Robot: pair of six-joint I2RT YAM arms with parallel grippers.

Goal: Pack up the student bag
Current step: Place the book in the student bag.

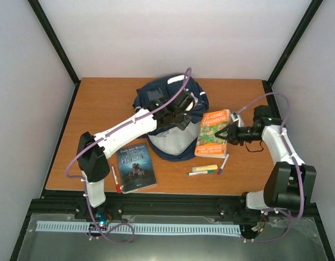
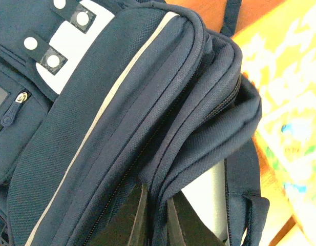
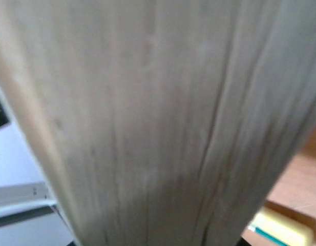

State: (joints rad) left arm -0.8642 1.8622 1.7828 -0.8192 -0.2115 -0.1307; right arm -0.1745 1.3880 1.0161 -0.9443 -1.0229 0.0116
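Evidently soft and floppy, the bag [image 1: 151,93] is pinched at its zipper rim by the left jaws; the right jaws clamp a book [image 1: 212,133] at three o'clock.

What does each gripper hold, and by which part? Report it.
The left gripper pinches a fabric fold at the student bag's opening, beside the zipper. The right gripper clamps the orange book by its page-side edge.

One backpack [image 1: 172,142], two books [image 1: 137,166] [image 1: 213,133], three pens [image 1: 114,178] [image 1: 223,163] [image 1: 201,173], one yellow highlighter [image 1: 204,168]
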